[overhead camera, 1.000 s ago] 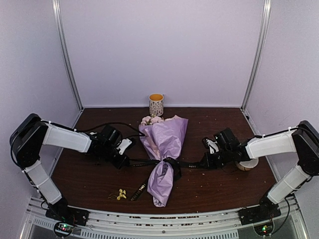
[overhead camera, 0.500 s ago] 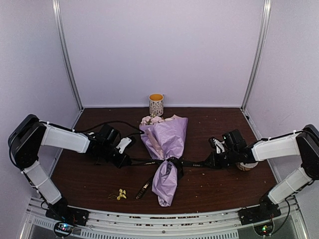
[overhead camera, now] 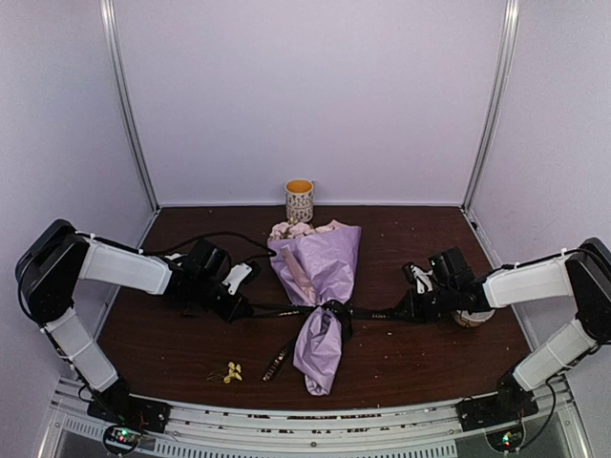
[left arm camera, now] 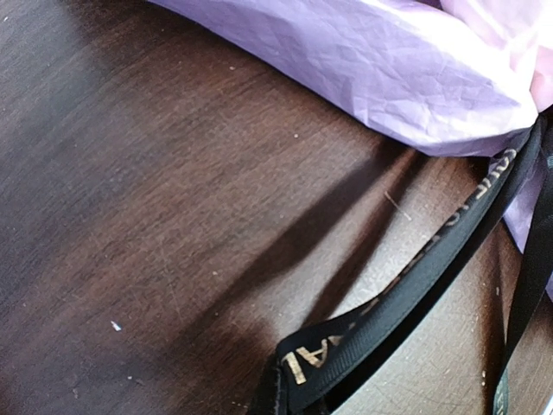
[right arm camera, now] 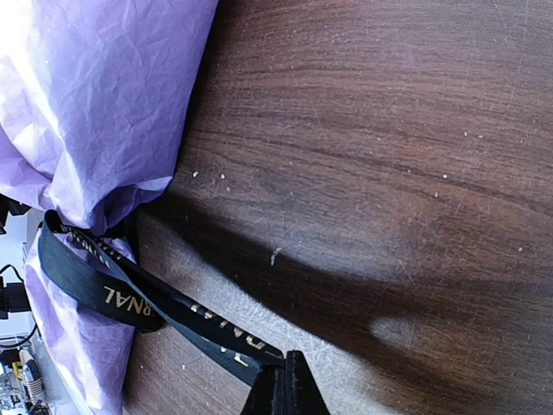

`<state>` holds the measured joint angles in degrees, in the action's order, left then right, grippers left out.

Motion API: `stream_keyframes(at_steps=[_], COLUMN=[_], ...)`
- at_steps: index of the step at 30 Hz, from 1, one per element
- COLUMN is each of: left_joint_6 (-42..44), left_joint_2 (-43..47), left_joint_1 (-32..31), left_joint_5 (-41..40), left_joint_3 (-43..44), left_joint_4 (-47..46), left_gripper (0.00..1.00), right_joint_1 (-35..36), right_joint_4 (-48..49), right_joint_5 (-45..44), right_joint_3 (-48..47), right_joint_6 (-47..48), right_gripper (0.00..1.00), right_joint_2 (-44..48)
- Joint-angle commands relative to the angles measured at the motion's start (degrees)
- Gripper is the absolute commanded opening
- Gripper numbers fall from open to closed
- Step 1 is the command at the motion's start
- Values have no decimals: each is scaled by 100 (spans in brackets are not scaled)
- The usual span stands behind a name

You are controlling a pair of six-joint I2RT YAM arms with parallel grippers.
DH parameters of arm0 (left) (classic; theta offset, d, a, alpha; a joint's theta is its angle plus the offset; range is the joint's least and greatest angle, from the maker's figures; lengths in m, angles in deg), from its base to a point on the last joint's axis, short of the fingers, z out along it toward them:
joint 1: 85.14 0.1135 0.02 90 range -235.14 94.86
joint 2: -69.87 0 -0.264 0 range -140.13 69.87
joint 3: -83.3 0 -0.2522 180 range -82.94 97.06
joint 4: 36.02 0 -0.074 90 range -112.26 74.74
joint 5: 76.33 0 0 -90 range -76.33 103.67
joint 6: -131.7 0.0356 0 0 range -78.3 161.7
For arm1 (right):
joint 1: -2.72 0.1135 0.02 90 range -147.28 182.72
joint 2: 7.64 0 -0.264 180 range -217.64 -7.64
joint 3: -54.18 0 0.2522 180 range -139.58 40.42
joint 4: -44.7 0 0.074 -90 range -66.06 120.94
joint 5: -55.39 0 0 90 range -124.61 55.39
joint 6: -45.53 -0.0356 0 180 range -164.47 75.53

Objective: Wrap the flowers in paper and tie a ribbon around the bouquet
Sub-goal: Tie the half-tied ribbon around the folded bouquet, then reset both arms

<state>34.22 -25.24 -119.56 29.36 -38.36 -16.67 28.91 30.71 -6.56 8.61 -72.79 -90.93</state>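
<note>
From above, one bouquet [overhead camera: 320, 305] lies in the middle of the desk [overhead camera: 172, 343]: a creased lilac paper [overhead camera: 325, 258] cone pinched at its waist, with pale flowers [overhead camera: 291, 230] at the far, wide end. One narrow black ribbon [overhead camera: 372, 312] runs straight through the waist; the left gripper [overhead camera: 239, 307] and right gripper [overhead camera: 406, 310] are each clamped on one side of it. One patterned mug [overhead camera: 300, 200] stands behind. Left wrist: glossy, gold-lettered ribbon beside crinkled paper. Right wrist: the same, over grained dark wood.
</note>
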Motion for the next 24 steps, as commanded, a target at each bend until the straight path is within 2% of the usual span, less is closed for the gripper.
stream_keyframes(at_steps=[1,5,8,9,10,11,12,13,14,15,21,24], left_joint_6=[-79,-22,256,311,359,419,509,613,705,752,774,816], left_joint_2=[54,107,350,494,636,797,934,1065,1198,1329,2378,2901], left_joint_1=[392,389,282,172,52,-99,-243,-374,-495,-583,-655,-648], left_joint_5=[-733,-662,-221,-166,-159,-191,-251,-337,-402,-465,-700,-1367], left_joint_3=[-204,-212,-271,-291,-300,-276,-237,-175,-111,-58,-136,-40], left_joint_4=[584,574,347,214,109,32,-13,-26,-15,-29,-698,-837], left_gripper=[0,0,0,8,32,61,93,97,98,98,98,98], right_joint_1=[-347,-352,-317,-286,-249,-213,-198,-194,-194,-194,-200,-215], right_joint_4=[-779,-793,-797,-810,-804,-766,-700,-632,-582,-592,-1092,-1263], right_joint_5=[-980,-994,-890,-762,-555,-415,-282,-205,-183,-184,-174,-493], right_joint_3=[222,245,136,50,-34,-102,-146,-183,-237,-313,-1169,-1464], right_joint_6=[88,110,202,263,310,329,327,304,291,309,752,991], right_gripper=[0,0,0,7,21,34,48,63,92,99,100,100], right_joint_2=[-108,-83,-48,10,115,265,460,683,927,1184,2242,2679])
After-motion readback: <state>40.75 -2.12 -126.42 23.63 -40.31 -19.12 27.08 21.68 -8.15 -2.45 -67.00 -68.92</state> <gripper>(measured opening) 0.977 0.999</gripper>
